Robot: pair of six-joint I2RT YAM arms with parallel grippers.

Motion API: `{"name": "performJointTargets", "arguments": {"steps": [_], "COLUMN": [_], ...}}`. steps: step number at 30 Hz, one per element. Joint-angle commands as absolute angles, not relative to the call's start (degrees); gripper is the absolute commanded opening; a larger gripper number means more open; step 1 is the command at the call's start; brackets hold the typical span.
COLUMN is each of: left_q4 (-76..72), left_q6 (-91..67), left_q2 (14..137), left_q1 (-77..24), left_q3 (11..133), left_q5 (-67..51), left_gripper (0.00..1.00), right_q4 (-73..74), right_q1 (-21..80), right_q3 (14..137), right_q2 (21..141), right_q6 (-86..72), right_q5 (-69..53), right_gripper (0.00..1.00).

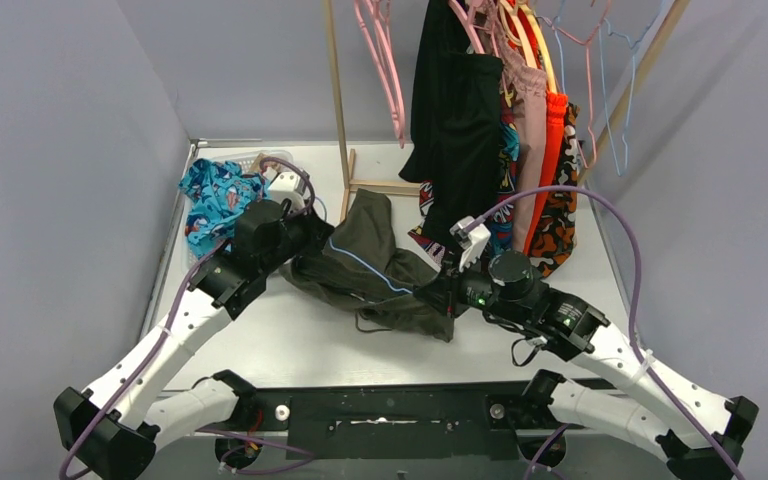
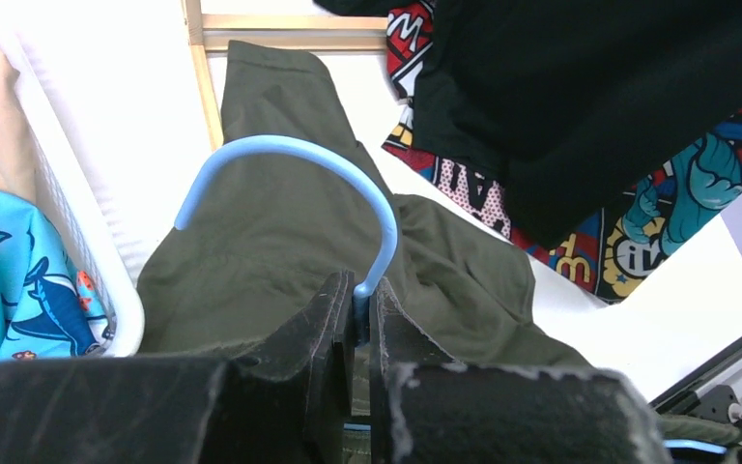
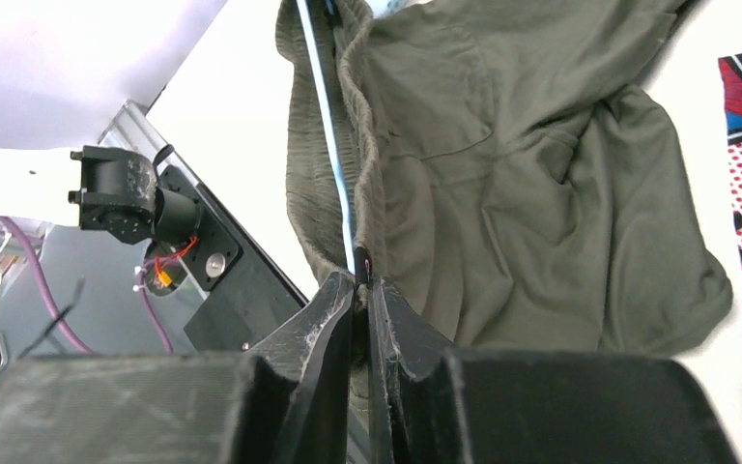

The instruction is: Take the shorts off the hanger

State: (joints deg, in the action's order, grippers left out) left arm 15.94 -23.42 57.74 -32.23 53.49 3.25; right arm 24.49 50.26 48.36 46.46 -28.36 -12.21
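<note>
While left pincer [image 2: 360,290] clamps the blue hanger [image 2: 290,145] hook, right pincer [image 3: 360,285] pinches olive shorts [image 3: 502,193] waistband. Black shorts [image 2: 589,97] hang beyond; white basket [image 2: 77,242] left, unseen from right wrist.

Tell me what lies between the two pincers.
The olive shorts, on a blue hanger, span the stretch from left pincer to right pincer; the top view shows it.

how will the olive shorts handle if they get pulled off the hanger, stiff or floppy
Probably floppy: the olive shorts lie crumpled in folds on the table. Likely light, as thin fabric. The gathered waistband may snag on the blue hanger, whose hook the left hand pinches.
</note>
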Motion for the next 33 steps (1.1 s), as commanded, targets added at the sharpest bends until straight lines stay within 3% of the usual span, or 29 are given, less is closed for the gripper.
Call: {"name": "performJointTargets", "arguments": {"steps": [1,11,21,24,26,33], "left_q4": [15.33,17.53,14.73,14.47,14.26,13.44], "left_q6": [-26.04,-30.37,-31.27,-31.2,-31.16,-31.36], "left_q2": [59.2,59.13,58.43,57.93,57.52,55.56], "left_q1": [-31.89,-31.71,-31.82,-31.77,-31.8,-31.77], "left_q3": [64.35,66.18,63.44,62.22,60.35,54.05], "left_q5": [7.64,13.16,9.33,9.34,9.25,6.94], "left_gripper": [0.0,0.0,0.0,0.0,0.0,0.0], "right_q4": [32.48,29.57,25.05,20.95,18.65,18.19], "right_q1": [50.11,50.06,50.08,50.06,50.01,49.93], "right_q3": [50.46,45.89,44.79,43.49,42.68,40.65], "right_q2": [44.16,35.36,38.62,41.11,42.8,39.64], "right_q6": [-30.43,-31.52,-32.21,-32.84,-33.32,-35.5], "right_q5": [-7.01,-1.35,3.57,7.05,10.33,19.03], "right_gripper": [0.02,0.0,0.01,0.06,0.18,0.27]}}
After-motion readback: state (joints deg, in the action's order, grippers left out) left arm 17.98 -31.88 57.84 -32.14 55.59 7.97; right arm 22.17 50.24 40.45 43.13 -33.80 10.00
